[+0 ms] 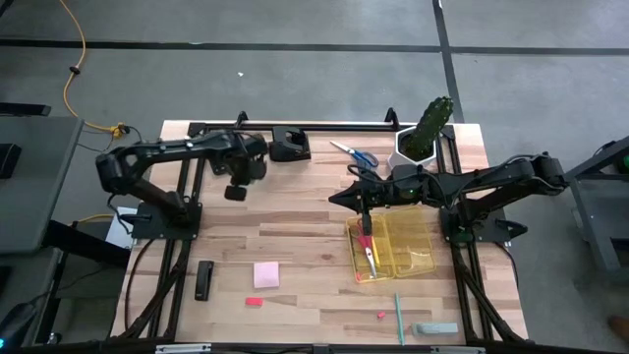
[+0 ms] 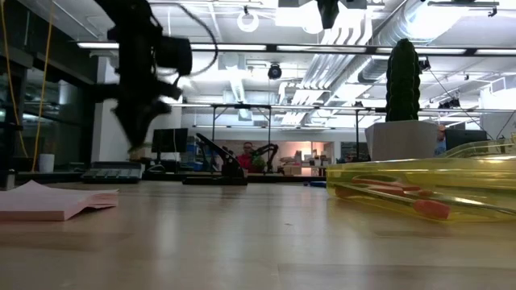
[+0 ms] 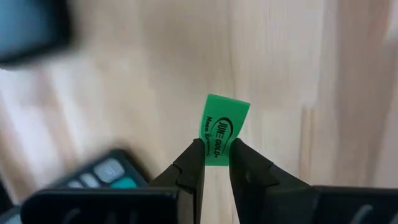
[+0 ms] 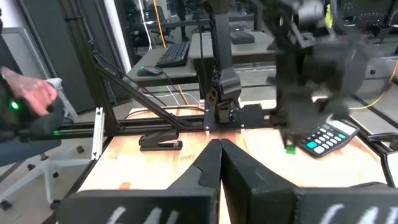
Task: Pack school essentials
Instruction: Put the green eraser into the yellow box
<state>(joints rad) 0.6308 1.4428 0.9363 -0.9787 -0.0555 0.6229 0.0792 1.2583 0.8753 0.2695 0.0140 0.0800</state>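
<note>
Green eraser [image 3: 222,129]: small flat block w/ printed label, pinched at one end between the left gripper [image 3: 216,163] jaws; most of it sticks out past the tips. Held off the desk [image 1: 295,246], over the left-rear part, calculator [image 3: 102,177] just below/beside it. Judged light, slightly rubbery, grippy rather than slick, not fragile; a narrow pinch on the flat faces is enough, though an end grip lets it pivot if bumped. A hold nearer mid-block would be steadier.

Other items. Red-handled scissors [image 1: 367,248] lie in the yellow tray [image 1: 418,258], right-centre of desk; stiff, heavier, best taken at the pivot or blades. Blue-handled scissors [image 1: 358,153] near rear edge, by the cactus [image 1: 429,126] at rear-right corner. Pink sticky pad [image 1: 265,274] front-left of centre: soft stack, top sheets lift, so pinch across the whole thickness. Teal pen [image 1: 399,320] near front edge, right side: thin, rolls, grip across the barrel. Tiny red bits [image 1: 254,301] near front edge: hard to pinch.

Arm pose. Left arm reaches in from left edge, elbow up, wrist angled down. Right gripper [image 1: 362,199] hangs above the tray's rear edge, arm stretched in from right edge; jaws closed, tips touching, nothing between them.
</note>
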